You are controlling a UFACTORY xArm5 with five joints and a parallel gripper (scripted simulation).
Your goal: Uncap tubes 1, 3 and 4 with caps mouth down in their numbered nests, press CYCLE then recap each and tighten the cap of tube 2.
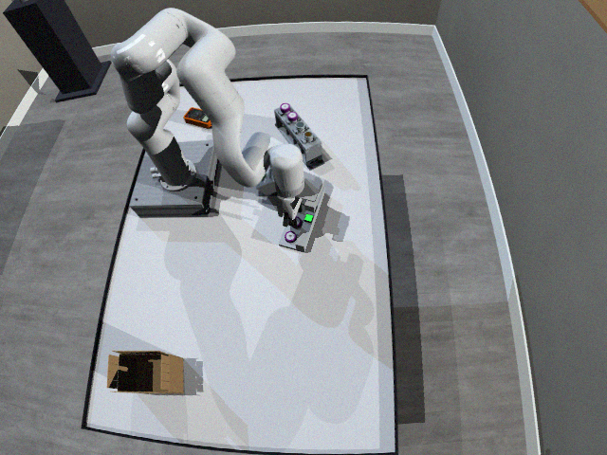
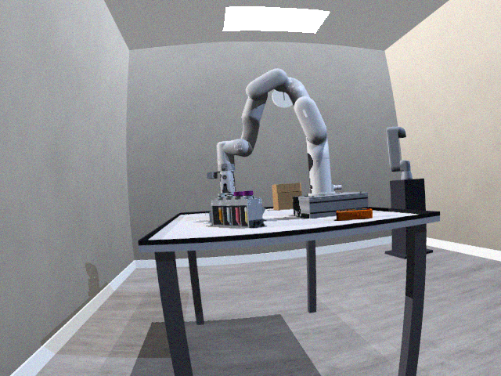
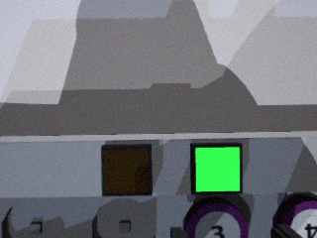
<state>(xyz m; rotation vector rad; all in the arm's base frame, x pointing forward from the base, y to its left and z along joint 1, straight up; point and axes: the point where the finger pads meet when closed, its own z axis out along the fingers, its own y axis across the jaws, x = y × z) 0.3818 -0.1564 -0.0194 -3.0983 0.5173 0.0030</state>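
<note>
The cap tray (image 1: 309, 233) (image 3: 50, 164) has its green lamp (image 1: 308, 218) (image 3: 216, 169) lit and its amber lamp (image 3: 126, 170) dark. Purple cap 3 (image 3: 215, 224) and cap 4 (image 1: 290, 237) (image 3: 304, 223) sit in their nests. Nest 1 (image 3: 35, 225) and nest 2 (image 3: 124, 223) are empty. My gripper (image 1: 293, 221) (image 2: 227, 191) is half open and hangs straight over cap 3, close above it, holding nothing. In the decapping station (image 1: 313, 149) (image 2: 236, 212) the two far tubes (image 1: 285, 107) (image 1: 292, 116) wear purple caps. The two near tubes (image 1: 300, 126) (image 1: 308, 135) stand open.
An orange device (image 1: 197, 117) (image 2: 354, 214) lies behind the arm's base plate (image 1: 166, 198). An open cardboard box (image 1: 147, 372) (image 2: 286, 195) stands at the mat's near left corner. A black pillar (image 1: 53, 44) (image 2: 406, 194) stands off the table. The arm hides the key housing.
</note>
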